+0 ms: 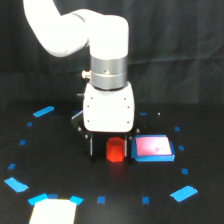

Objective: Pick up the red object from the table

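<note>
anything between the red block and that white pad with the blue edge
Nothing but one dark end effector finger; in the exterior view it stands between the red block and the pad, with the table beneath.

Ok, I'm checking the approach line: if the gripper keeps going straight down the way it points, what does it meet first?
Probably the red object, sitting between the jaws of the gripper; below that, the table. Depth is uncertain.

Single exterior view only. Camera stood off arm, faced white xArm6 arm [82, 30] head-on, looked down at slight angle onto black matte table with blue tape marks [200, 100]. Close range: arm's upper part cropped by top edge. No second view shared scene.
</note>
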Available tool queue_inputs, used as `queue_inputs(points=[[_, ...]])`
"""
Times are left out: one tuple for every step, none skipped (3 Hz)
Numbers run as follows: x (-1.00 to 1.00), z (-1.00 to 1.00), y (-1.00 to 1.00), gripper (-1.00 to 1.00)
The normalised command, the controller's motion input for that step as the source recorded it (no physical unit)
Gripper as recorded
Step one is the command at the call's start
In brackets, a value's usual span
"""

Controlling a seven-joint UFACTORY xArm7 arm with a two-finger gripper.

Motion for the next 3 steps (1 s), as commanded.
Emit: queue_inputs(points=[[0.39,-0.61,0.16,-1.00],[-0.65,0.45,0.58,0.72],[-0.66,0.45,0.12,0.59]])
